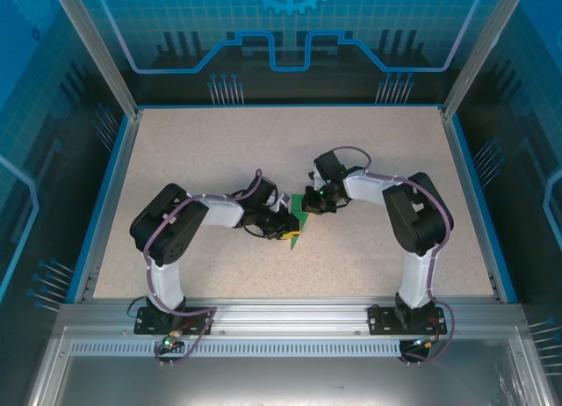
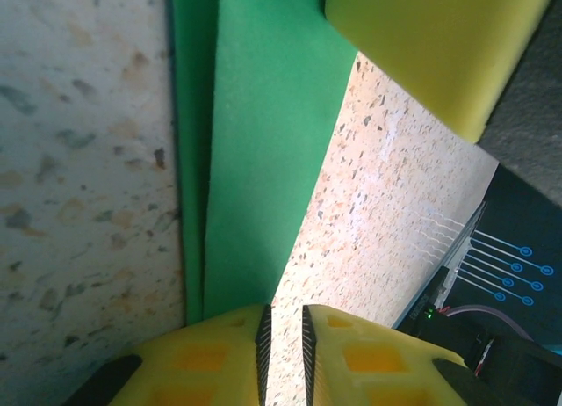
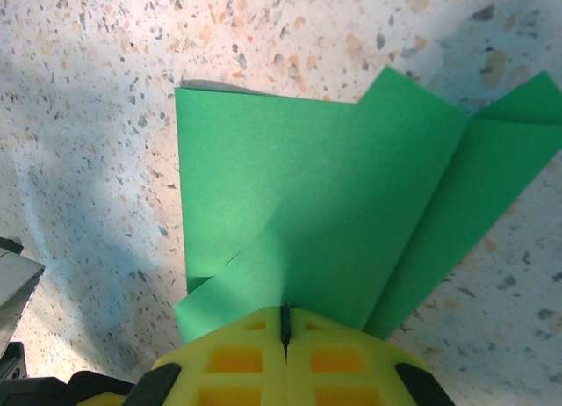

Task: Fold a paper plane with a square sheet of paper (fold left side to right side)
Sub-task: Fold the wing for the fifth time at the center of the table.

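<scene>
Left pincer (image 2: 284, 322) first: it stands barely parted, a thin slit between its yellow jaws with speckled worktop (image 2: 79, 160) showing through and nothing gripped that I can see. 1 finger (image 2: 211, 358) sits over the near end of the green paper (image 2: 263, 160). My right pincer (image 3: 285, 322) is fully closed, its tips down on the paper's middle, and I cannot tell whether they press it or nip a layer. The paper lies on the worktop between my 2 pincers, already creased into overlapping flaps.

I judge it very light, thin and floppy, quick to slide on this smooth surface and to take any stray crease. So I would pin it flat with 1 pincer and lift a free edge or corner with the other.

My right wrist view gives the folded outline, with flaps splaying to the right. My left wrist view shows instead the stacked layers running along 1 side. From above, my arms (image 1: 211, 214) hide most of it.
</scene>
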{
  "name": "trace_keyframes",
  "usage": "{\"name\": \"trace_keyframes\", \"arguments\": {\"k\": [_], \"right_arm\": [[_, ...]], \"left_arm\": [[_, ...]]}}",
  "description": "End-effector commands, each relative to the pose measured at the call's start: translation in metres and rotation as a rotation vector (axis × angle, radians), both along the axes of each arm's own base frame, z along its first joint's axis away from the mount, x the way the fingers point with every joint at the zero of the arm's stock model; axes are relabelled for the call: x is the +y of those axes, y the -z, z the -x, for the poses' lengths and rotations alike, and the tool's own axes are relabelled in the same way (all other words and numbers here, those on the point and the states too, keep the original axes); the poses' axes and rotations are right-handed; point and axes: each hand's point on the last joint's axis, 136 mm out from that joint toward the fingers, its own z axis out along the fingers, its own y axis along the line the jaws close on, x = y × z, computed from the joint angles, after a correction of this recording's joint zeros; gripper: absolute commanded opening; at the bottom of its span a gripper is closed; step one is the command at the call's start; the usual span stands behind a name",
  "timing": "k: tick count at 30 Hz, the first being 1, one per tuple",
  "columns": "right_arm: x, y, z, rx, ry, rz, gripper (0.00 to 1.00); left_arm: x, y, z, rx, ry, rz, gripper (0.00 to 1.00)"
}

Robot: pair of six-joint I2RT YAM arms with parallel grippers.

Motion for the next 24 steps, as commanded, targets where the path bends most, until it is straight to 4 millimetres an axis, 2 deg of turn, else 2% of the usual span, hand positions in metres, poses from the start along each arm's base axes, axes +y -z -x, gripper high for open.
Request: {"name": "trace_keyframes", "arguments": {"k": [1,7,13,17,24], "right_arm": [[-0.003,0.003,0.015,0.020,-0.014,0.011,0.01],[-0.002,-0.025,0.010,-0.076,-0.018,-0.058,0.01],[-0.008,-0.042,0.026,-0.110,-0.028,-0.074,0.00],[-0.006,-0.045,0.037,-0.106,-0.039,-0.114,0.00],[0.019,-0.037,0.046,-0.082,-0.071,-0.200,0.00]], "left_arm": [[0.019,0.034,0.026,0.116,-0.008,-0.124,0.19],[0.027,0.049,0.038,0.154,0.001,-0.210,0.14],[0.032,0.057,0.044,0.176,0.014,-0.290,0.10],[0.030,0.059,0.045,0.181,0.021,-0.302,0.09],[0.029,0.059,0.045,0.182,0.020,-0.305,0.07]]}}
